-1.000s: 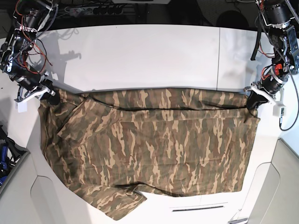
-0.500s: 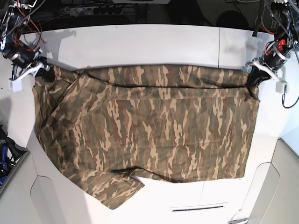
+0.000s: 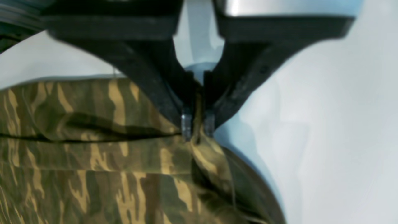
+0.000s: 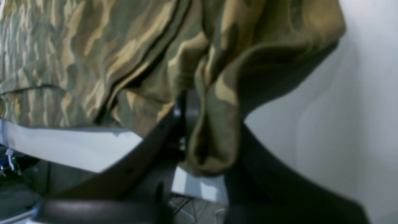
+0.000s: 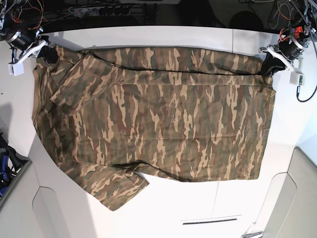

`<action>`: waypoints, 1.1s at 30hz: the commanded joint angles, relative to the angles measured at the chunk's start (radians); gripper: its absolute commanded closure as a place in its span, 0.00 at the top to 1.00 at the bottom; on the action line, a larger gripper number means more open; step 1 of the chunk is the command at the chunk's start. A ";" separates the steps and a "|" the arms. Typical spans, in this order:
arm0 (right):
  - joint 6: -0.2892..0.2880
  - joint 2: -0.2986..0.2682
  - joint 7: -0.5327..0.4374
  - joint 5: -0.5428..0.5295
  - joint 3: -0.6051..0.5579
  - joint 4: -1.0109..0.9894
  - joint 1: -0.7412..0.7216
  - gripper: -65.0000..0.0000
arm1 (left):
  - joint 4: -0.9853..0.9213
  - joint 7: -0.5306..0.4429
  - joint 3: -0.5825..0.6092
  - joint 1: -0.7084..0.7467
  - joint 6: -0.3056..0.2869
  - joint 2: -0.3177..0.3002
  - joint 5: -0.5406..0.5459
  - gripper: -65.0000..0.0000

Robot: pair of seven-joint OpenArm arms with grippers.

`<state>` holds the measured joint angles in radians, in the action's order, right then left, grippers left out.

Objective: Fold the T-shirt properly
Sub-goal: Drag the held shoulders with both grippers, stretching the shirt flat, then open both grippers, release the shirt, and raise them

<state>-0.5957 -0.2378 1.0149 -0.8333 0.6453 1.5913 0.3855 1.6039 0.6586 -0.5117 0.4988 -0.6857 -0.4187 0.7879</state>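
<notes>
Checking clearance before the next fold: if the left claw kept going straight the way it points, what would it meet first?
The T-shirt itself: the left claw is shut on its edge, pointing down at the cloth, with the white table somewhere beneath; depth is unclear.

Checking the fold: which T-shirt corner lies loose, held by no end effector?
The sleeve corner at the near edge of the T-shirt; end effectors pinch both far corners.

A robotics lab: a smooth white worktable with rounded cut-outs, two black robot arms trailing exposed red and black wires, and a black power strip along the dark far edge.
</notes>
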 commanded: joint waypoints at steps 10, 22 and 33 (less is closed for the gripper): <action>-0.006 -0.014 0.033 -0.092 0.132 0.020 0.044 0.00 | 0.020 0.053 -0.040 0.023 -0.012 -0.018 0.072 0.00; -0.003 -0.014 0.034 -0.064 0.138 0.020 0.044 0.29 | 0.020 0.095 -0.040 0.023 -0.012 -0.005 0.084 0.00; -0.003 -0.014 0.029 -0.065 0.182 0.020 0.036 0.47 | 0.020 0.125 -0.112 0.023 -0.012 -0.005 0.144 0.32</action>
<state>-0.5957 -0.2356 1.0595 -0.8825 0.8165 1.5932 0.4206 1.6073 0.8009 -0.6140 0.5201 -0.6861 -0.4046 0.9157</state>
